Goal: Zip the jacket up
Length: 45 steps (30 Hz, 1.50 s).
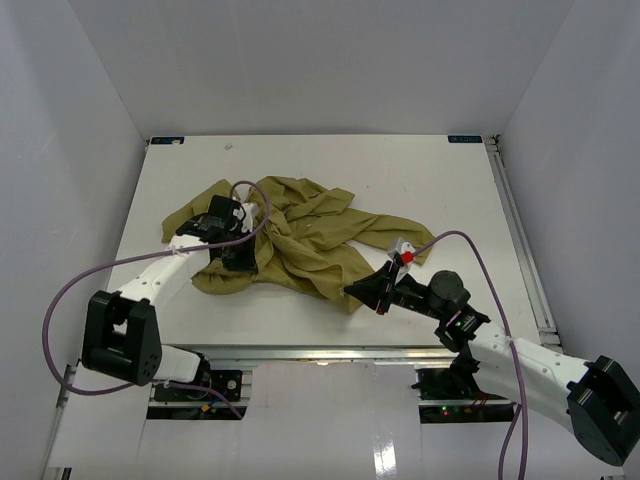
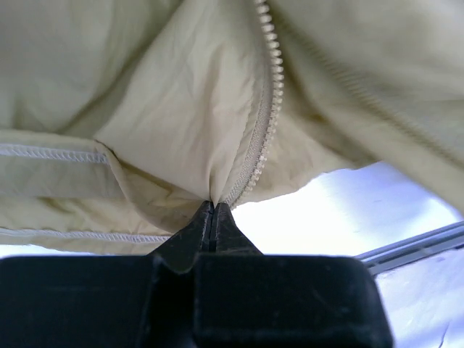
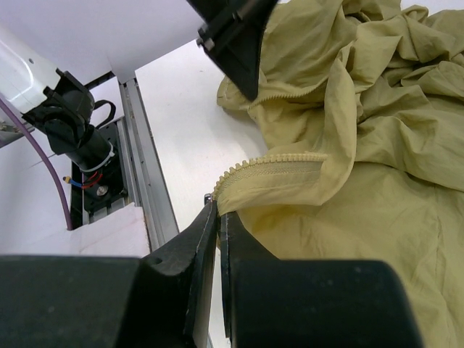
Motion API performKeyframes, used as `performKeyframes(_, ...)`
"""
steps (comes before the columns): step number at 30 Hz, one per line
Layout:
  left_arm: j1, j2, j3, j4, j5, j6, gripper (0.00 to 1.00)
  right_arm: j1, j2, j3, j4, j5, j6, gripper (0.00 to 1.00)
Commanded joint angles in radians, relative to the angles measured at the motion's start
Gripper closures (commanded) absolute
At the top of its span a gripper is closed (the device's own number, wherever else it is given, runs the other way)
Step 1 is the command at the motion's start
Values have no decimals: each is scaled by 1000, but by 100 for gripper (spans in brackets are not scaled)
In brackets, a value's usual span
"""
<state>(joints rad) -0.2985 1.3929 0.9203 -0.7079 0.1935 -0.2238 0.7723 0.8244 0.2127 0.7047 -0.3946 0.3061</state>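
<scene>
The olive jacket [image 1: 310, 235] lies crumpled in the middle of the white table, with its front unzipped. My left gripper [image 1: 238, 258] is at the jacket's left side, shut on a fold of fabric right beside a row of zipper teeth [image 2: 272, 109]; the pinch point shows in the left wrist view [image 2: 214, 204]. My right gripper [image 1: 352, 290] is at the jacket's near right corner. It is shut on the end of the other zipper tape [image 3: 275, 161], just where the teeth stop [image 3: 219, 208]. The left gripper's fingers [image 3: 239, 43] show at the top of the right wrist view.
The white table [image 1: 420, 170] is enclosed by grey walls on three sides. A metal rail [image 1: 522, 250] runs along its right edge and another along the near edge [image 3: 145, 181]. Purple cables [image 1: 480, 250] loop from both arms.
</scene>
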Motion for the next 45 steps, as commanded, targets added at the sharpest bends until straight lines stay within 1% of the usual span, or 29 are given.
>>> performKeyframes(1, -4, -119, 52, 78, 110, -34, 100, -5, 21, 15, 29, 7, -5, 92)
performKeyframes(5, -4, -204, 24, 178, 242, -68, 100, -5, 46, 28, 29, 11, -8, 92)
performKeyframes(6, -4, -217, 16, 196, 245, -69, 96, -5, 54, 31, 27, 11, -10, 92)
performKeyframes(7, -4, -224, 10, 213, 258, -79, 90, -5, 70, 34, 28, 11, -9, 92)
performKeyframes(8, -5, -228, 8, 217, 267, -80, 88, -5, 80, 37, 29, 9, -8, 92)
performKeyframes(9, -5, -232, 8, 221, 274, -80, 92, -5, 90, 40, 31, 7, -7, 92)
performKeyframes(10, -4, -237, 5, 229, 277, -78, 99, -5, 98, 43, 33, 5, -7, 92)
performKeyframes(12, -4, -253, -17, 256, 295, -79, 100, -5, 105, 47, 34, 5, -5, 92)
performKeyframes(13, -4, -272, -33, 298, 312, -85, 100, -5, 107, 53, 35, 6, -3, 92)
performKeyframes(15, -4, -317, -89, 396, 370, -130, 100, -5, 113, 67, 33, 5, 3, 92)
performKeyframes(17, -4, -369, -129, 547, 402, -172, 100, -5, 123, 95, 27, -5, 10, 92)
performKeyframes(20, -4, -422, -236, 766, 472, -308, 100, -4, 139, 144, 16, -32, 14, 92)
performKeyframes(21, -4, -423, -252, 838, 487, -331, 100, -4, 149, 154, 22, -35, 15, 92)
performKeyframes(24, -4, -438, -297, 973, 493, -361, 100, -3, 178, 163, 79, -35, 21, 92)
performKeyframes(26, -4, -478, -379, 1085, 470, -379, 100, -2, 201, 163, 132, -34, 23, 92)
performKeyframes(29, -5, -496, -437, 1251, 488, -442, 100, -4, 245, 189, 145, -28, 17, 92)
performKeyframes(34, -4, -456, -542, 1577, 562, -565, 100, -3, 311, 231, 196, -55, 22, 92)
performKeyframes(36, -4, -439, -579, 1729, 572, -595, 100, -2, 324, 229, 234, -62, 16, 92)
performKeyframes(37, -4, -427, -601, 1779, 577, -611, 100, -2, 327, 229, 246, -65, 14, 92)
performKeyframes(41, -4, -374, -644, 1955, 621, -650, 100, -3, 332, 250, 256, -76, 3, 92)
performKeyframes(45, -5, -348, -651, 2030, 659, -680, 100, -2, 330, 277, 261, -111, 6, 92)
